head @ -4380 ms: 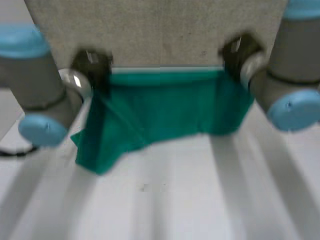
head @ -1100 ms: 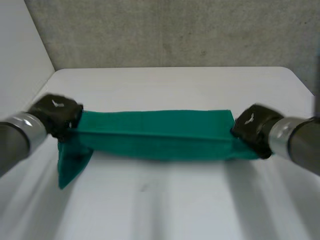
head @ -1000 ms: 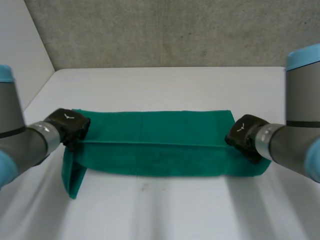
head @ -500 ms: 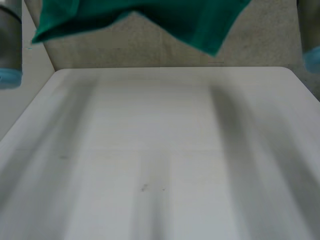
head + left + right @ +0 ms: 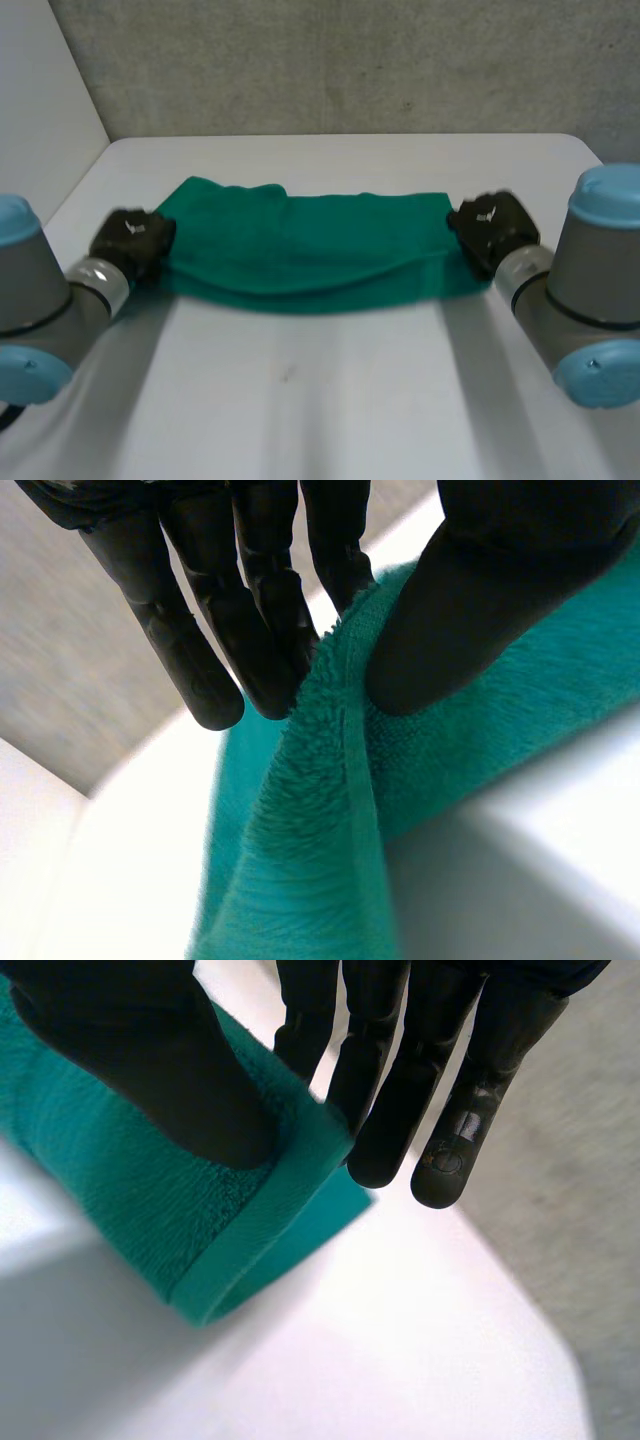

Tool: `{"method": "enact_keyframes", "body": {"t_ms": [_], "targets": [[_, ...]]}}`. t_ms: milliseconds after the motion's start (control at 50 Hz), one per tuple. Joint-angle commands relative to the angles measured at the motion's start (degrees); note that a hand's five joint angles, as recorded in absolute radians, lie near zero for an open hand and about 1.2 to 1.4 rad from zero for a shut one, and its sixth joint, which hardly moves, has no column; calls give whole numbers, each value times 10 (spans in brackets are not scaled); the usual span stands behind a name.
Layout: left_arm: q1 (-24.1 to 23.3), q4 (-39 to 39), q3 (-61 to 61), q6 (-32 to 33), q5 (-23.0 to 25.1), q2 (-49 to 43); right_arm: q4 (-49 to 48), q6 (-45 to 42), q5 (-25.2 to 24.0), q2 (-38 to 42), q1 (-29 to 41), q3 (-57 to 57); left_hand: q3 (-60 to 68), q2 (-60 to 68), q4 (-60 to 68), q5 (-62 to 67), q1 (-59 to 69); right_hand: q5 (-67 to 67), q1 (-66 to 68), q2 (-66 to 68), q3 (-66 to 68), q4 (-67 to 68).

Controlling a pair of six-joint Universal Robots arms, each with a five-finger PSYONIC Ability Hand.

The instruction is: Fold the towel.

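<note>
the green towel is held stretched across the middle of the white table, one short end pinched between thumb and fingers by the left hand, the other likewise by the right hand.

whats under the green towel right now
The white table shows beneath the towel, bare all round it. The left hand and right hand pinch its ends. The patch directly under the cloth is covered.
</note>
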Motion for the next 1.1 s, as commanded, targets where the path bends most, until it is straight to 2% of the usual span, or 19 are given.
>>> {"method": "enact_keyframes", "body": {"t_ms": [20, 40, 140, 300, 360, 500, 720, 780, 940, 1100], "targets": [[-6, -1, -25, 0, -1, -33, -8, 19, -8, 12, -14, 38, -258, -256, -259, -233, -230, 126, 242, 128, 121, 117], [-7, -4, -26, 0, -3, -30, -9, 19, -8, 11, -17, 40, -344, -342, -344, -319, -316, 126, 242, 128, 121, 117], [-8, -5, -33, -2, -12, -5, -10, 19, -8, 0, -26, 49, -430, -428, -431, -405, -402, 126, 242, 128, 121, 117], [8, -5, -70, -8, -27, 39, -13, 19, -13, -5, -44, 58, -461, -458, -461, -436, -433, 126, 242, 128, 121, 117], [28, -5, -90, -8, -26, 51, -13, 19, -20, -5, -53, 60, -474, -472, -475, -449, -446, 126, 242, 128, 121, 117], [86, -6, -110, -5, -18, 50, -12, 19, -28, -4, -71, 59, -471, -469, -471, -446, -443, 126, 242, 128, 121, 117], [129, -5, -118, -2, -3, 34, -13, 19, -29, -3, -72, 59, -417, -415, -418, -392, -389, 126, 242, 128, 121, 117], [133, -5, -117, -2, 6, 29, -13, 19, -29, -3, -72, 59, -404, -401, -404, -379, -376, 126, 242, 128, 121, 117], [156, -5, -110, -8, 78, 13, -13, 19, -30, -3, -72, 62, -323, -321, -323, -298, -295, 126, 242, 128, 121, 117], [157, -4, -101, -8, 94, 1, -13, 19, -35, -2, -73, 65, -315, -312, -315, -289, -286, 126, 242, 128, 121, 117]]}}
